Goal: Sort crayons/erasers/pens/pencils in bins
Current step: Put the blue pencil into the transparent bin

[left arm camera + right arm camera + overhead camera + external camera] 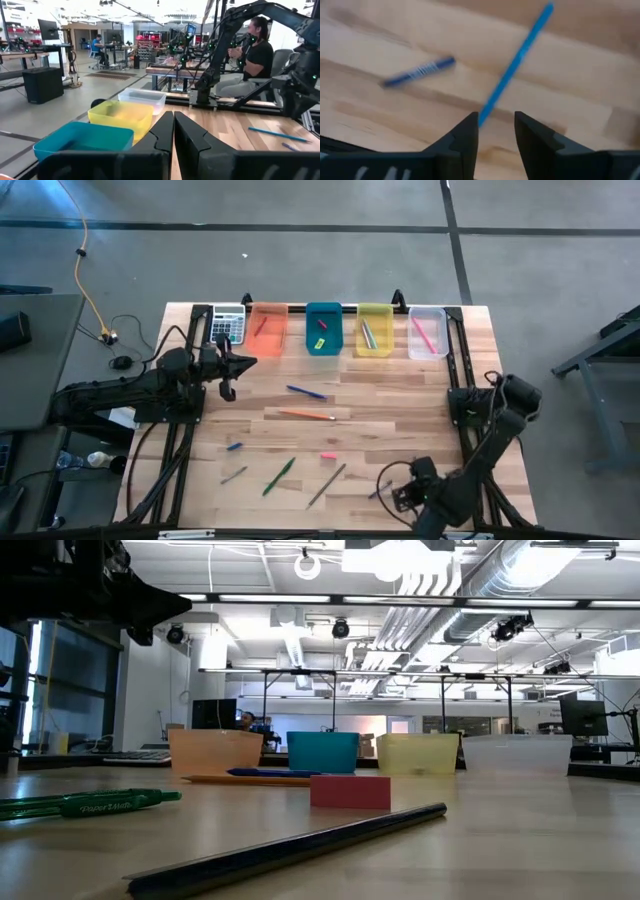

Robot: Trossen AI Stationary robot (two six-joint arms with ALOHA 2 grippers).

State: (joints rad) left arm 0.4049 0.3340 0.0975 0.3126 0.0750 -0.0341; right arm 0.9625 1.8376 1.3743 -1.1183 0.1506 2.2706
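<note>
Four bins stand in a row at the table's far edge: orange, teal, yellow and clear, each with small items inside. On the wood lie a blue pen, an orange pencil, a green pen, a dark pencil and a pink eraser. My right gripper points down near the front right, open, above one end of a light blue stick; a short dark blue stick lies beside it. My left gripper hovers shut at the left.
A grey calculator lies left of the orange bin. Short blue and grey sticks lie at the front left. In the left wrist view a person sits in the room beyond the table's right side. Bare wood shows right of the orange pencil.
</note>
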